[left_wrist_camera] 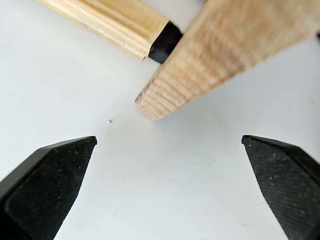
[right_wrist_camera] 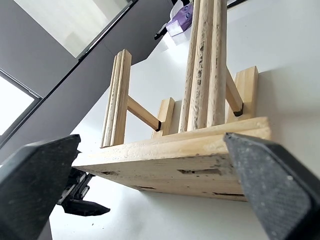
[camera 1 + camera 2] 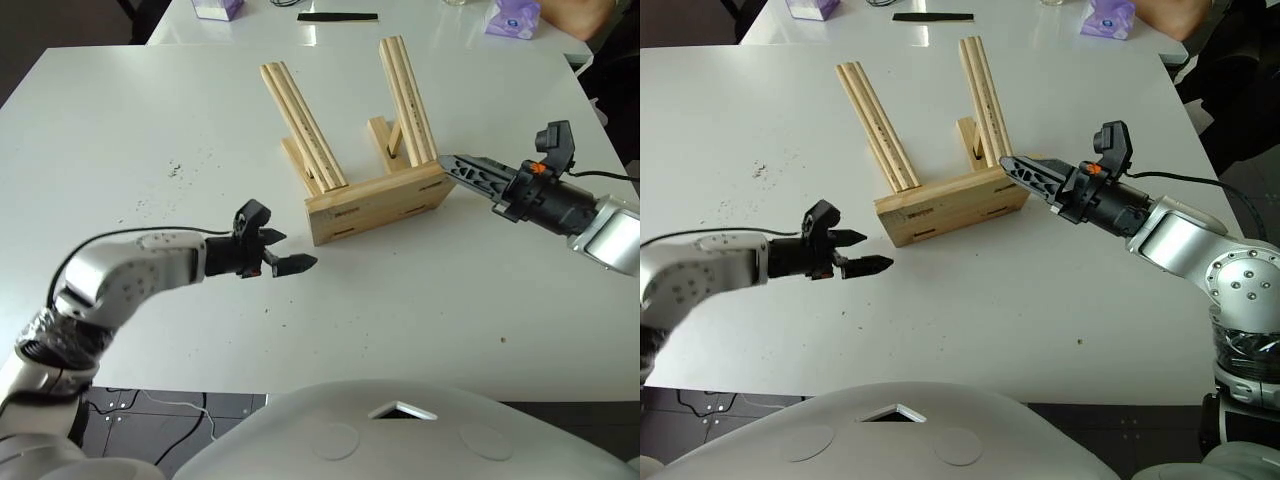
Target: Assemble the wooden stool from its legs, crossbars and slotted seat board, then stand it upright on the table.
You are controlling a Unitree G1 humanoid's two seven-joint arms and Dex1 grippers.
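Count: one pale wooden stool [image 3: 345, 180], two black two-finger tools.

The stool is lying on its side mid white worktop [image 3: 150, 110]. Its slotted seat board [image 3: 378, 208] is standing on edge, and two ribbed leg panels [image 3: 303, 125] are pointing away, each with a crossbar [image 2: 142, 113] joining it to a separate plain leg.

Left tool [image 3: 297, 250] is hovering spread apart near the board's left corner, not touching. Right tool [image 3: 447, 162] is sitting spread apart at the board's right end; contact unclear.

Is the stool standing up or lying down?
Lying down, tipped over. The seat board rests on its edge on the table, and the ribbed legs stick out from it, raised off the table.
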